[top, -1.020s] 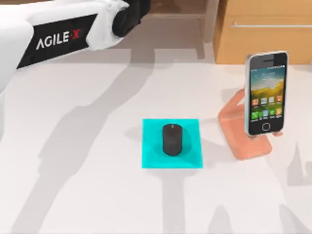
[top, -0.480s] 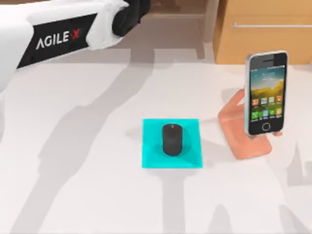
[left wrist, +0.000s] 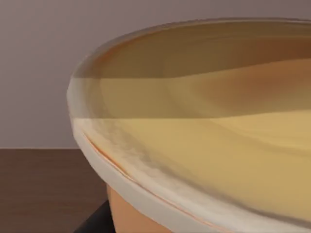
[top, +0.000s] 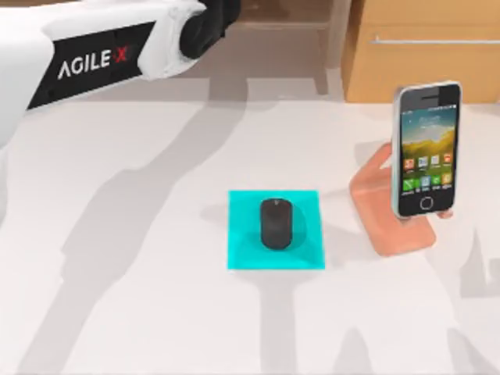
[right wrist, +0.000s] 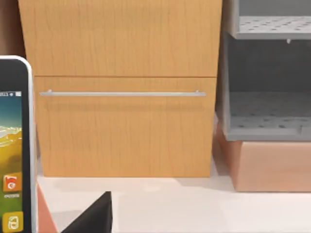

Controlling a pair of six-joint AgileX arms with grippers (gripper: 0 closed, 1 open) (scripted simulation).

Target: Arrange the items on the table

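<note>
While upright, smartphone [top: 426, 150] occupies phone stand [top: 388, 223].

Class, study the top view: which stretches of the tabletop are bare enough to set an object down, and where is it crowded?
The table is bare left of the cyan mat and along the front edge below it. The narrow strip between mat and pink stand is tight. The mouse takes the mat; the smartphone stands on the stand.

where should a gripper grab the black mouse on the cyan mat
Probably straight down from above, fingers closing across the mouse's narrow sides at mid-body. It lies flat on the cyan mat, long axis running toward and away from the cabinet, with bare mat on both flanks for the fingers.
</note>
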